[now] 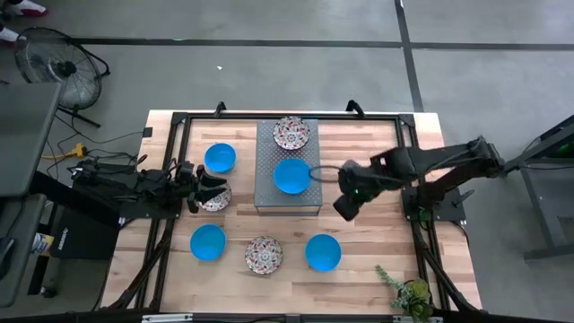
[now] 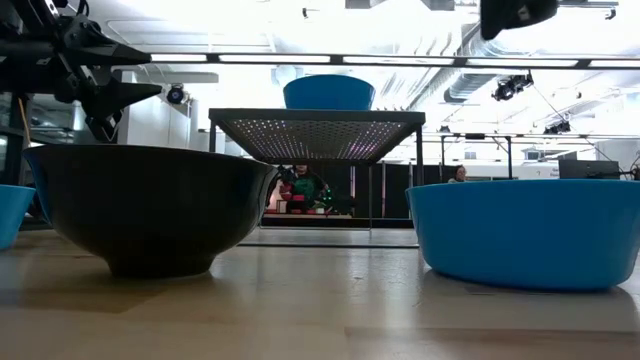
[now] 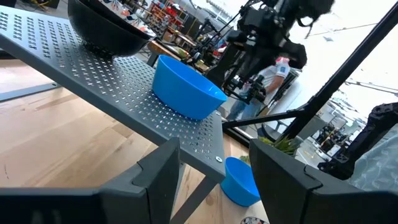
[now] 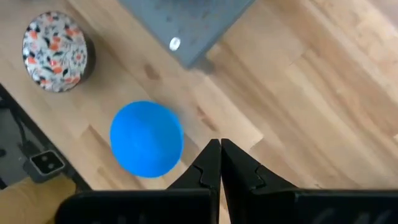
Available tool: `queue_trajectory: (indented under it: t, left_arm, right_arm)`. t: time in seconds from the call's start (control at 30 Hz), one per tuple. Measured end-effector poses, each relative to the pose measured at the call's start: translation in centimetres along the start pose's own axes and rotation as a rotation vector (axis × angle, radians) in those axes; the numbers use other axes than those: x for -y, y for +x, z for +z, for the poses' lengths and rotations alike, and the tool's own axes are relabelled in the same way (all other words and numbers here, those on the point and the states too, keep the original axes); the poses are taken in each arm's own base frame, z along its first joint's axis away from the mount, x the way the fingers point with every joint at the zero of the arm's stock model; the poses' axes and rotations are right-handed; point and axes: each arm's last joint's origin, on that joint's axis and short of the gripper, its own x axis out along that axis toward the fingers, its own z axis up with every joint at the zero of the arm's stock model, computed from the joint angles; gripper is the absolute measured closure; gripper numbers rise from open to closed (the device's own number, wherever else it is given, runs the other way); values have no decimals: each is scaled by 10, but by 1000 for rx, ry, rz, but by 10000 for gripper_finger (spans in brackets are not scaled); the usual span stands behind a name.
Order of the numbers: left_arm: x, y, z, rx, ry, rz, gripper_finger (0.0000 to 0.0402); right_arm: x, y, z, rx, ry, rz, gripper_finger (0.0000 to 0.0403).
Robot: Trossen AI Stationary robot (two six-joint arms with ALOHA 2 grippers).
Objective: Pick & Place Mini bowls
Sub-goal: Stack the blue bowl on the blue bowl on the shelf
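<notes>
Two mini bowls stand on the raised grey slab [image 1: 287, 199]: a floral one [image 1: 291, 133] at its far end and a blue one [image 1: 291, 176] in the middle. On the table rest blue bowls [image 1: 220, 158], [image 1: 208, 241], [image 1: 323, 252] and floral bowls [image 1: 215, 199], [image 1: 264, 255]. My right gripper [image 1: 343, 211] hangs shut and empty above the bare wood right of the slab, pointing steeply down; its wrist view shows the near-right blue bowl [image 4: 147, 139] below it. My left gripper [image 1: 215, 183] stands open and level at the table's left, above the floral bowl there.
The slab [image 3: 93, 68] is a perforated platform on thin legs, with room beneath. A small green plant [image 1: 408, 292] stands at the table's near right corner. A black frame runs along the table's edges. Bare wood lies between the slab and the right arm's base.
</notes>
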Motion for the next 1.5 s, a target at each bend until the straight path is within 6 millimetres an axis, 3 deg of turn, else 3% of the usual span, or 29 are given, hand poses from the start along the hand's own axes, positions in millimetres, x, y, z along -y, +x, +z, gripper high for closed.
queue_trajectory:
  t: [0.13, 0.37, 0.6, 0.87, 1.17, 1.5]
  left_arm:
    - [0, 0, 0, 0, 0, 0, 211]
    - [0, 0, 0, 0, 0, 0, 211]
    - [0, 0, 0, 0, 0, 0, 211]
    - [0, 0, 0, 0, 0, 0, 211]
    - [0, 0, 0, 0, 0, 0, 211]
    - [0, 0, 0, 0, 0, 0, 211]
  right_arm:
    - [-9, 9, -21, -18, 28, -12, 403]
    - [-18, 47, -62, -104, 124, -1, 403]
    - [-19, 82, -85, -137, 250, 69, 402]
    - [-21, 112, -93, -164, 369, 14, 402]
    - [-40, 136, -91, -174, 456, -3, 399]
    - [-47, 161, -92, -187, 520, -13, 307]
